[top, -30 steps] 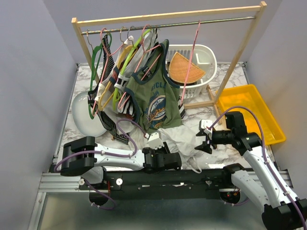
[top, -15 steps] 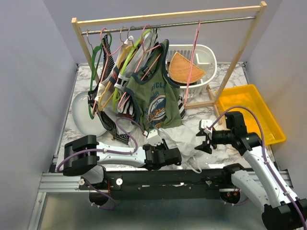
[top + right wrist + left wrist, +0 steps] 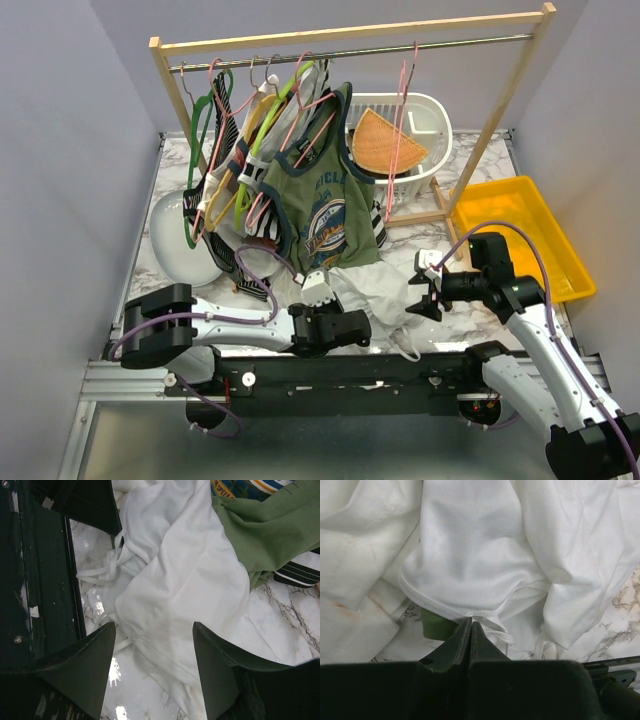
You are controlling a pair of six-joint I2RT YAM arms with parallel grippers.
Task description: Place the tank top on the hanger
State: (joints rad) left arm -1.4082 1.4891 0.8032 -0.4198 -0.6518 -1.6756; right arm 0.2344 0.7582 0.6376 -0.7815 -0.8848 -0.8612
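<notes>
1. The hem of the tank top (image 3: 470, 555) is being pinched by the left gripper (image 3: 471, 627), with the cloth bunched just ahead.
2. The right gripper (image 3: 154, 626) is being held spread over the same top, lying beneath on the surface (image 3: 150, 700).

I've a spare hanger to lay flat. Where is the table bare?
Bare marble lies between the basket and the yellow bin, and between the green top and the right gripper. Under the rail's left half it is crowded: hung clothes, the white top in front.
</notes>
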